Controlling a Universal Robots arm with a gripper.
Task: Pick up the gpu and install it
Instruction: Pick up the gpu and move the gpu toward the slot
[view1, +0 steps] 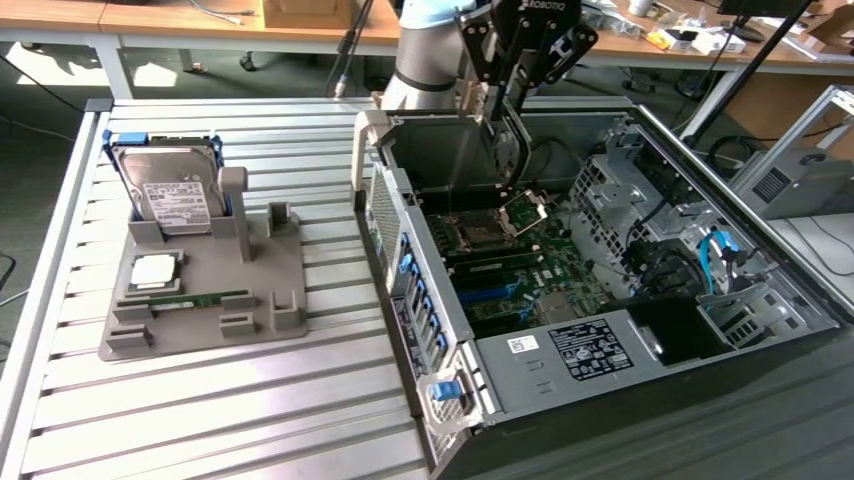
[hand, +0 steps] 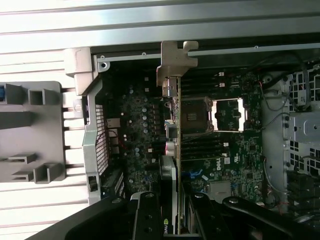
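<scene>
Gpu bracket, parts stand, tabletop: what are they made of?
The gpu bracket: probably bare metal, pale dull sheen. Parts stand: likely matte grey plastic, no glare. Tabletop: apparently aluminium slats, brushed, reflecting light.

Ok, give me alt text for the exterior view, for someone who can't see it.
The robot's gripper holds a graphics card on edge over the motherboard inside an open computer case. On the slatted table at the exterior view's left, a grey holder carries a hard drive, a processor chip and a memory stick.
</scene>
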